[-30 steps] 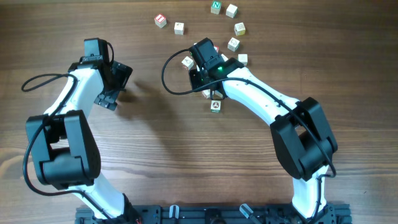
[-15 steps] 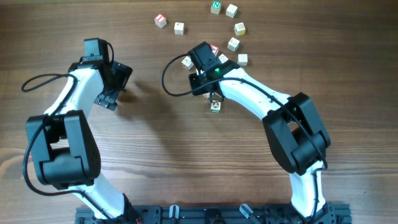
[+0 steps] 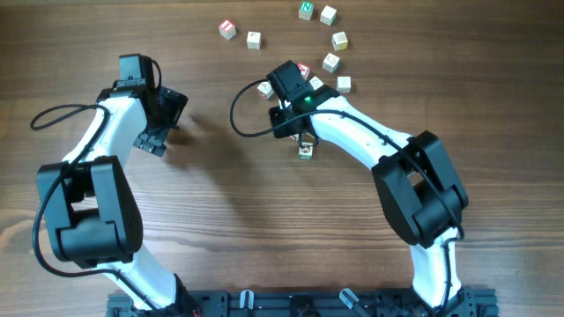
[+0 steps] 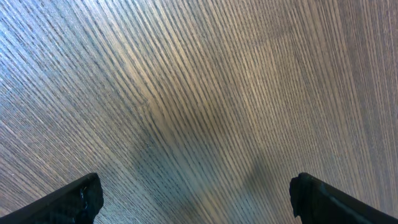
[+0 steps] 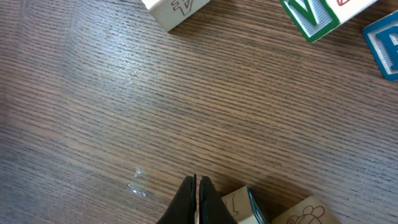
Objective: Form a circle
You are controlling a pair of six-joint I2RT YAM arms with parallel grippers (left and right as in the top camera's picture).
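The circle's pieces are small pale wooden cubes, loosely curved at the back of the table: a red-faced cube [image 3: 228,29], a plain one [image 3: 254,39], a green one [image 3: 306,10] and several more down to a cube [image 3: 344,84]. My right gripper [image 3: 295,129] [image 5: 197,182] is shut and empty, tips down on the wood. A blue-edged cube [image 5: 244,208] lies just right of the tips, and I cannot tell whether they touch. Just below the gripper lies one cube [image 3: 306,151]. My left gripper [image 3: 164,122] [image 4: 196,196] hangs open over bare wood at the left.
The right wrist view shows three cubes ahead of the tips: a pale cube [image 5: 176,9], a green-lettered cube [image 5: 311,15] and a blue cube [image 5: 384,42]. A black rail [image 3: 291,304] runs along the near table edge between the arm bases.
In the first half second my right arm shifted a little left, uncovering more of the cubes behind its wrist. Since then it has been still. The left arm has not moved.
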